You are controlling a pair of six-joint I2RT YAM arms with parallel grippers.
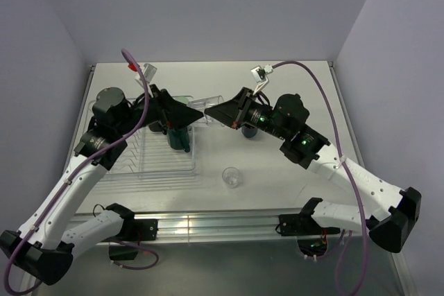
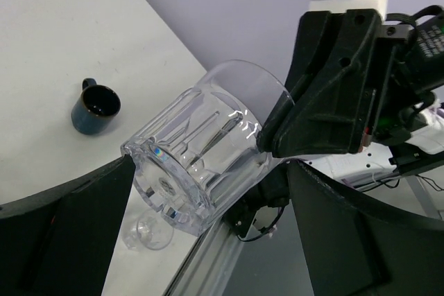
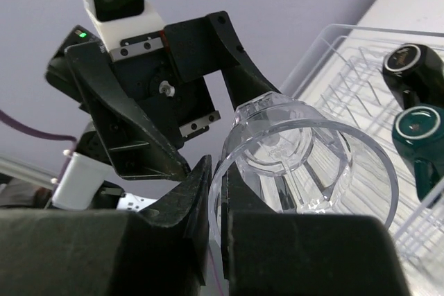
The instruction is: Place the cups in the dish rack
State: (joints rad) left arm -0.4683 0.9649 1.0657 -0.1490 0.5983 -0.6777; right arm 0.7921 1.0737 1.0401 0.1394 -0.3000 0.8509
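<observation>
Left gripper [image 2: 208, 178] hangs with its two broad black fingers spread wide, one on each side of the thick base of a clear tumbler [image 2: 194, 157]. The left finger sits just beside the base and the right one stands apart from it. From these angles it is hard to say whether either finger actually touches the plastic.

Under that arm the dish rack [image 1: 149, 164] lies flat on the pale matte table [image 1: 277, 88]. It is a see-through rectangle with thin ribs and upright pegs. At its right end rest two glossy mugs with their round bottoms showing: a black mug [image 3: 415, 67] with a pale ring on its foot and a dark green mug [image 3: 420, 133] just beside it.

The clear tumbler hangs on its side in the air above the rack's right edge, between the two arms. Its walls are fluted, the base is heavy and faceted, and the smooth flared rim points toward the right arm. The right gripper [image 3: 218, 188] is clenched on that rim, pinching the thin wall between its fingers.

Further right and nearer the arm bases, a second clear tumbler [image 1: 232, 177] stands upright on the table, well apart from the rack. A navy mug [image 2: 96, 105], round with a small loop handle and a dark inside, stands upright on the table beneath the right arm.
</observation>
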